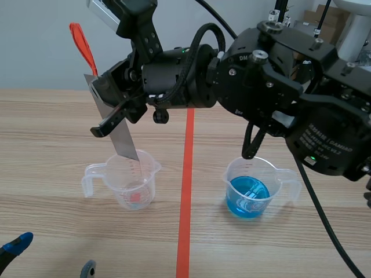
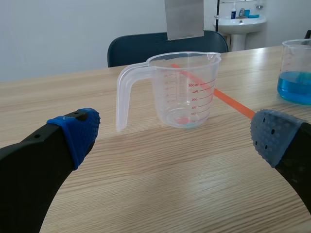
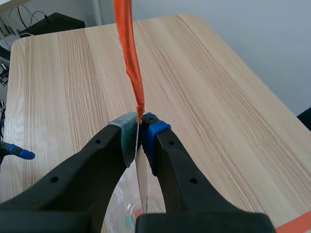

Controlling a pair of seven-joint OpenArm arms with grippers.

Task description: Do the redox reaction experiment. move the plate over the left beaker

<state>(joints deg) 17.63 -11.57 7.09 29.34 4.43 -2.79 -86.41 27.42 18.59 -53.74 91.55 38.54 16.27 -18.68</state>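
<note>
A thin, flat grey metal plate, with an orange-red strip at its top, hangs tilted just above the clear left beaker. The right gripper pinches it tight. The left gripper is spread wide and holds nothing.

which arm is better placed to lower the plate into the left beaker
Right. The right gripper is shut on the plate, which hangs just over the left beaker; the left gripper is open and empty.
</note>
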